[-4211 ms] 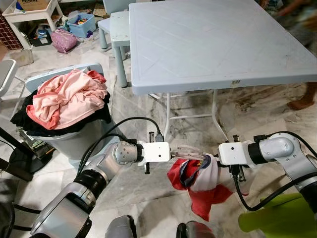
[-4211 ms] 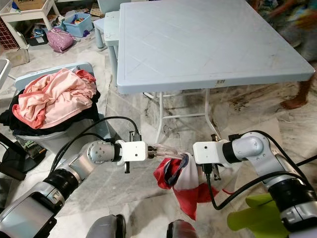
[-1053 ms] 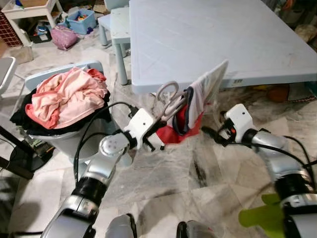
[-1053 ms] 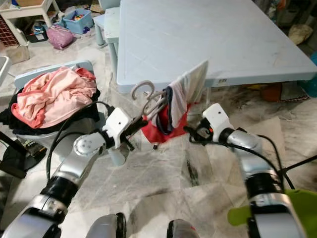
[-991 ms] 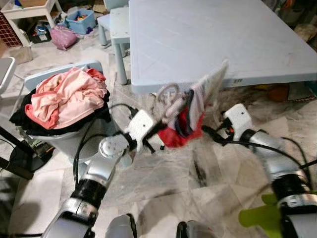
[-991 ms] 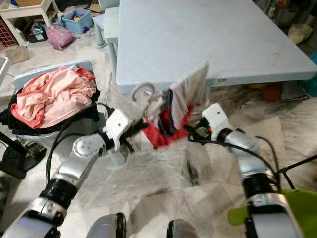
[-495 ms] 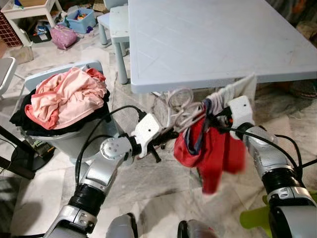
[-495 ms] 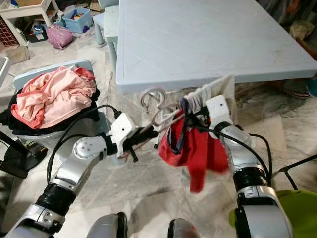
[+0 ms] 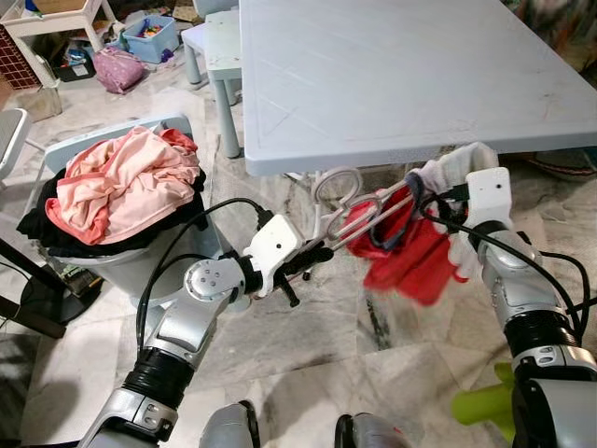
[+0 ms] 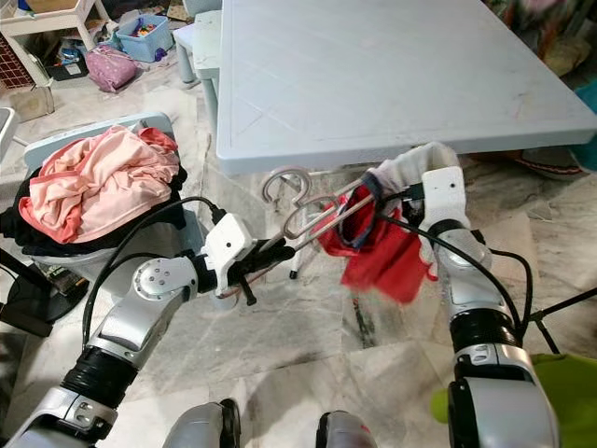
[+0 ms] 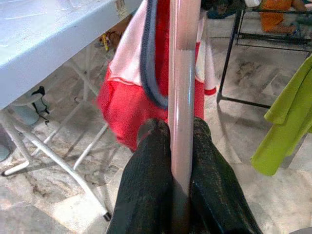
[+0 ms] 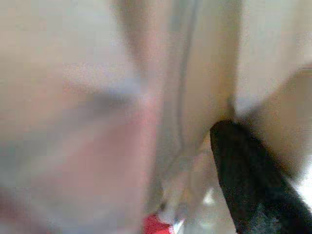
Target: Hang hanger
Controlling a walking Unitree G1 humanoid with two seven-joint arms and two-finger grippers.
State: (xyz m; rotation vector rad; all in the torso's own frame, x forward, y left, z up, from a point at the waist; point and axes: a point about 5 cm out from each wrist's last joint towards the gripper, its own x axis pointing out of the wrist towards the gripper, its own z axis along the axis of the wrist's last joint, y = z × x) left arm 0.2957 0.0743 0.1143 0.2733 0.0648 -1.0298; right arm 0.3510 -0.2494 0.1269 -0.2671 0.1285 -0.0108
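A pale pink see-through hanger (image 9: 359, 213) with a round hook is held low in front of the table edge, and my left gripper (image 9: 312, 259) is shut on its lower bar. The left wrist view shows the black fingers (image 11: 146, 190) clamped on the hanger bar (image 11: 181, 97). A red and white garment (image 9: 420, 257) with a dark blue neckline hangs on the hanger's far end. My right gripper (image 9: 446, 198) is wrapped in the garment's white part and holds it up. In the right wrist view one black finger (image 12: 248, 195) lies against blurred cloth.
The light blue folding table (image 9: 392, 84) stands just behind the hanger, its white legs below. At my left a grey basket (image 9: 140, 271) is heaped with pink and black clothes. Behind it are a pale blue stool (image 9: 222, 56) and a blue bin (image 9: 149, 42). Green cloth (image 9: 480, 411) lies at bottom right.
The right gripper has drawn the garment to the right and lifted it, baring more of the hanger. The left gripper keeps its hold and has risen a little.
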